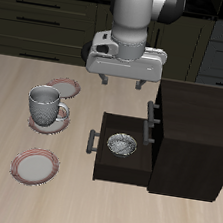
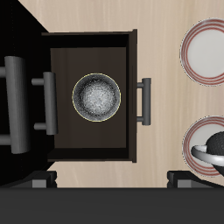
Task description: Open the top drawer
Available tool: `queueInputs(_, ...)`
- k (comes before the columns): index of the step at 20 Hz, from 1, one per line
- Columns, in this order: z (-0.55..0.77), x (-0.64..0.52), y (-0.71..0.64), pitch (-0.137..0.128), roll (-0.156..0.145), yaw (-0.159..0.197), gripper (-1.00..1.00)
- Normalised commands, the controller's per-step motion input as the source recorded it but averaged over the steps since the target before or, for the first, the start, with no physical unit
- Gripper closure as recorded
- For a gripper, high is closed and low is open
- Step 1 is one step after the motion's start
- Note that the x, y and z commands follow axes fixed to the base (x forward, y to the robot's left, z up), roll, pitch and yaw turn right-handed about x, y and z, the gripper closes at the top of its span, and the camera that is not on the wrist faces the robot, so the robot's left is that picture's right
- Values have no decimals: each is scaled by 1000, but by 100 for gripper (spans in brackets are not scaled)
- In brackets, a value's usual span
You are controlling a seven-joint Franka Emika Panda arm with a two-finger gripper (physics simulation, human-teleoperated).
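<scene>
The blackish-brown cabinet [image 1: 193, 121] stands on the table. Its top drawer is shut; its grey bar handle [image 1: 153, 112] sticks out of the flat dark front and also shows in the wrist view [image 2: 13, 101]. A second shut front below it has a like handle [image 2: 48, 101]. The lowest drawer [image 1: 105, 168] is pulled out and holds a small metal bowl [image 1: 123, 144], with its own handle [image 2: 146, 96] in front. My gripper [image 1: 123, 82] hovers high above the open drawer, open and empty, apart from every handle. It also shows in the wrist view [image 2: 114, 181].
A grey mug [image 1: 46, 104] stands on a plate beside the open drawer. A second pink-rimmed plate [image 1: 35, 165] lies nearer the table's front edge, and a third [image 1: 65, 83] lies farther back. Two plates [image 2: 206, 48] show in the wrist view.
</scene>
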Motion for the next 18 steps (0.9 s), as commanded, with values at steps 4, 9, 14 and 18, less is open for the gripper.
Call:
queueInputs(4, 14, 147, -195, -24, 65, -75, -100)
queueInputs(9, 17, 11, -49, -38, 68, -69, -100)
queueInputs(14, -21, -127, 174, -45, 191, -59, -100)
queueInputs(18, -69, -66, 213, -27, 111, 18, -100)
